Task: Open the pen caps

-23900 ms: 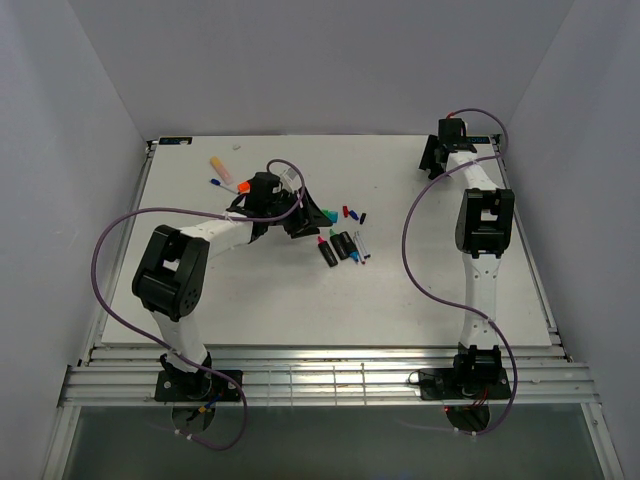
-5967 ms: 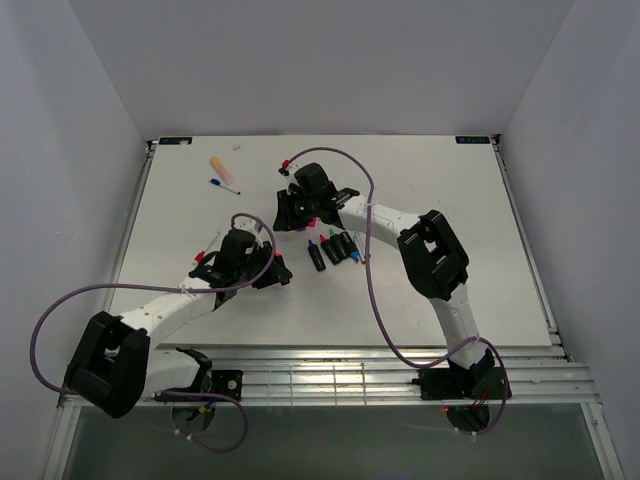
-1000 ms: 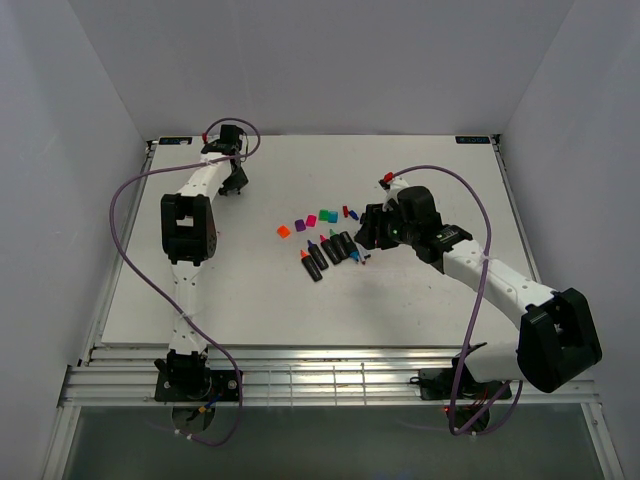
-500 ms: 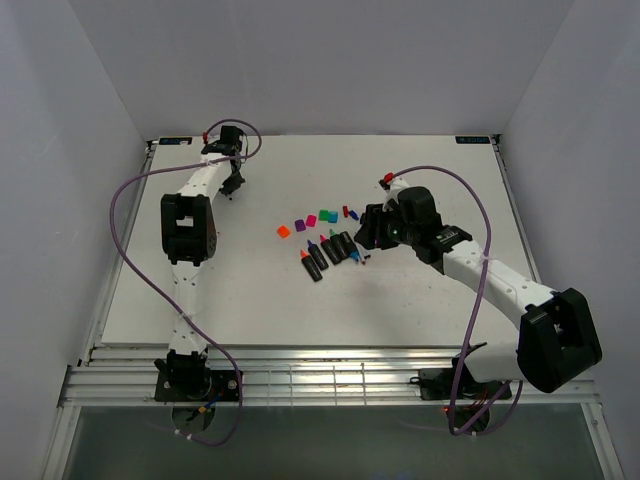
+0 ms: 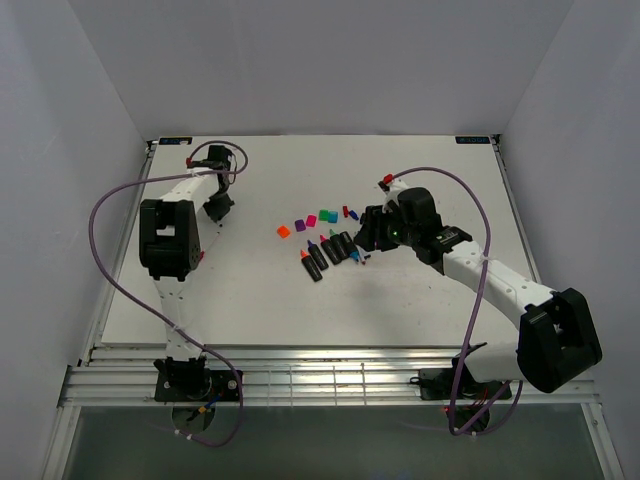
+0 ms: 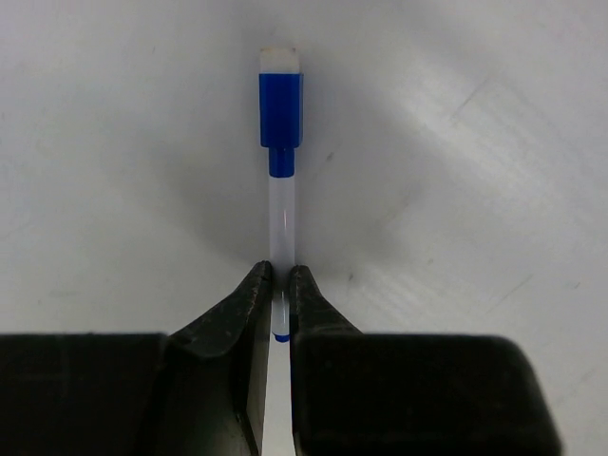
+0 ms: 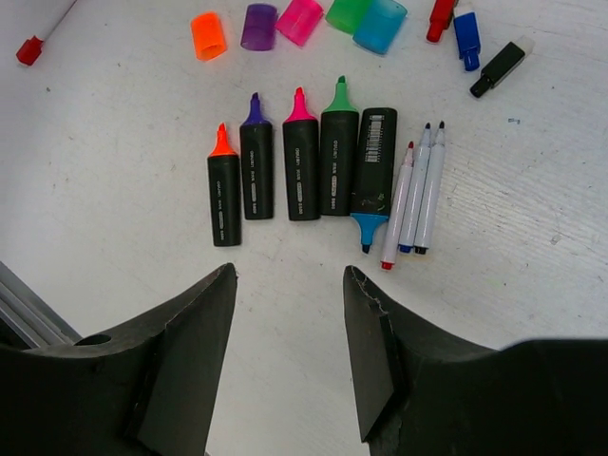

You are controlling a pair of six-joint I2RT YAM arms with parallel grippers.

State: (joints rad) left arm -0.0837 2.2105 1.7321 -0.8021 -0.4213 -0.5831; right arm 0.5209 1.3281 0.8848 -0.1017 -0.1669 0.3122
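One thin pen [image 6: 281,204] with a clear barrel is pinched between the jaws of the left gripper [image 6: 280,285], at the far left of the white table [image 5: 300,300]. Its blue cap [image 6: 281,109] sits on the far end. Mid-table, five black highlighters [image 7: 301,166] lie uncapped in a row, just beside three more thin pens [image 7: 418,195]. Several loose coloured caps [image 7: 258,26] lie near their tips. At right, the right gripper [image 7: 290,285] hovers near the row, jaws spread, holding nothing.

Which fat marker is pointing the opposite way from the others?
The blue highlighter, last in the row beside the thin pens. Its tip points away from the loose caps; the other four highlighters point toward them.
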